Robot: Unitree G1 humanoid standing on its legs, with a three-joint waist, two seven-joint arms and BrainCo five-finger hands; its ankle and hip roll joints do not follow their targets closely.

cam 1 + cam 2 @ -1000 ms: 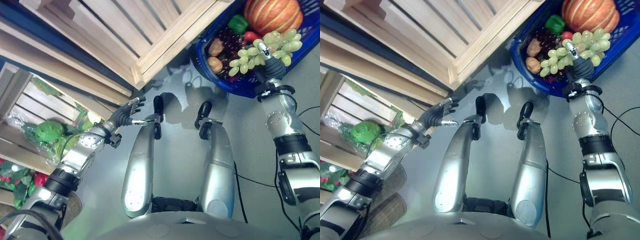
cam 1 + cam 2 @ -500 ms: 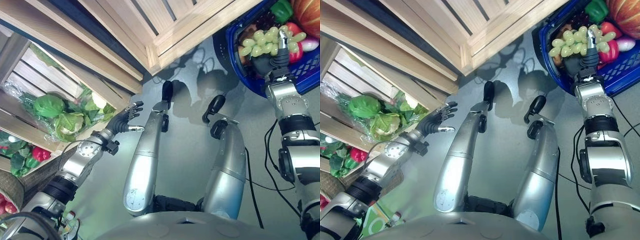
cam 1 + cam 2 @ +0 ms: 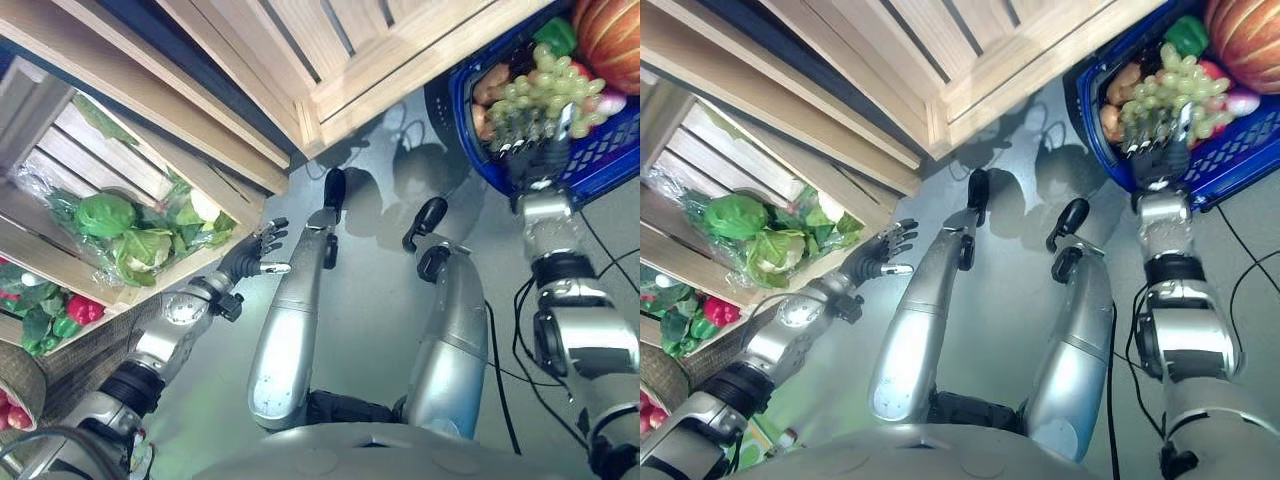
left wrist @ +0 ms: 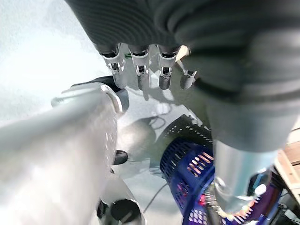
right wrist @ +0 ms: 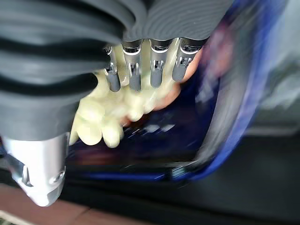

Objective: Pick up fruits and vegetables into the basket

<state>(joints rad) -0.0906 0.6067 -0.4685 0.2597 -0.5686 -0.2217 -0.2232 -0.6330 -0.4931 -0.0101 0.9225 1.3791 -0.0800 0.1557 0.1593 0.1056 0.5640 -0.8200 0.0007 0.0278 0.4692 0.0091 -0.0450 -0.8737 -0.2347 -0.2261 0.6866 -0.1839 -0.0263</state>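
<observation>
1. At nine o'clock in the head views, a slatted pale wooden crate (image 3: 60, 150) held leafy green cabbages wrapped in clear plastic (image 3: 130, 232), with red and green peppers (image 3: 55, 318) below them at about eight o'clock.
2. The left hand (image 3: 252, 259) hovered just right of that crate over the grey floor (image 3: 370, 300), fingers spread and holding nothing.
3. A second pale wooden slatted crate (image 3: 330, 50) filled the twelve o'clock area.
4. At two o'clock, the blue plastic mesh basket (image 3: 470, 140) contained a bunch of pale green grapes (image 3: 540, 85), an orange striped pumpkin (image 3: 610, 30), a green pepper (image 3: 1187, 33) and brown round pieces.
5. The right hand (image 3: 1153, 133) reached over the basket's near rim, fingers straight and relaxed above the grapes, which lay inside the basket.
</observation>
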